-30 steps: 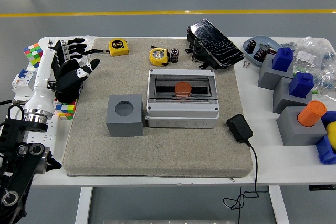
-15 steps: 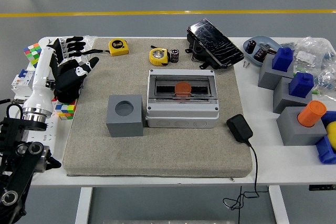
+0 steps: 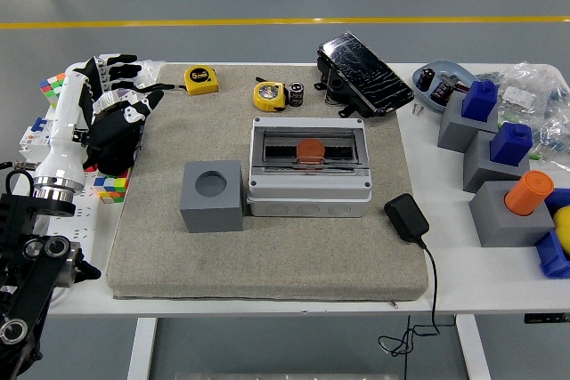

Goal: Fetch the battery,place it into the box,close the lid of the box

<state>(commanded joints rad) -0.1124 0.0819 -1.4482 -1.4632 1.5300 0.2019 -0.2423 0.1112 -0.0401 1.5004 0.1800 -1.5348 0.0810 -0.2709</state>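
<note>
Underneath everything, a coarse beige felt mat point(image 3: 267, 246) covers the white table point(image 3: 499, 273). At its centre sits the grey plastic box point(image 3: 310, 171), its clear lid shut over an orange disc-shaped battery point(image 3: 310, 149). Left of it stands a grey cube with a round socket point(image 3: 213, 196). The black five-fingered left hand point(image 3: 118, 122) hovers over the mat's far-left corner, fingers spread and empty, having drifted slightly leftward since a moment ago.
</note>
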